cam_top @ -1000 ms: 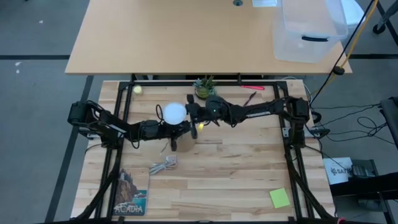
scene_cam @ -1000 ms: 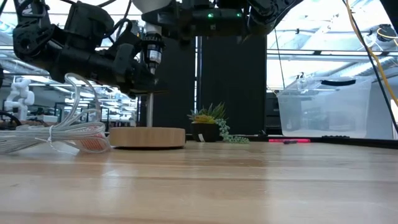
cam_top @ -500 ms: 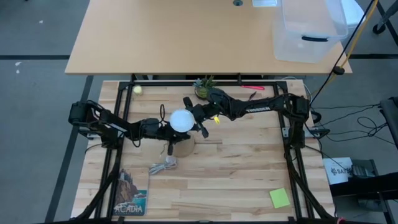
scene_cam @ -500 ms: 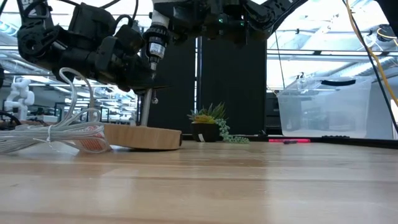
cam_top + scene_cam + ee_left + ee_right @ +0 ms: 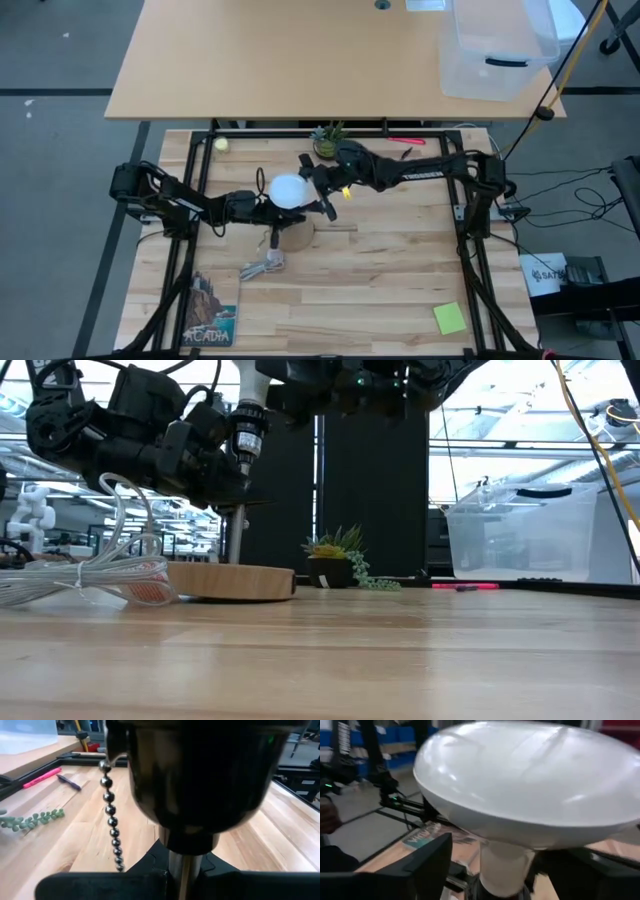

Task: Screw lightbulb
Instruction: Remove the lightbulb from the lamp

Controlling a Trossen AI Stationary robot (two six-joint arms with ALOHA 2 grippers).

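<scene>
White lightbulb (image 5: 287, 190) between parted right pincer (image 5: 312, 192) fingers

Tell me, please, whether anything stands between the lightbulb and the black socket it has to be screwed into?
Nothing visible does. The lightbulb stands upright with its metal base at the mouth of the black socket, whose stem the left gripper clamps. The right gripper flanks the globe with fingers apart. The bead chain hangs beside the socket.

You have the lightbulb (image 5: 287, 190) left of table centre, above the wooden stand (image 5: 291, 233), with the left gripper (image 5: 262, 208) on its left and the right gripper (image 5: 318, 190) on its right. The cable bundle (image 5: 262, 267) lies nearer, the plant (image 5: 327, 140) farther.
</scene>
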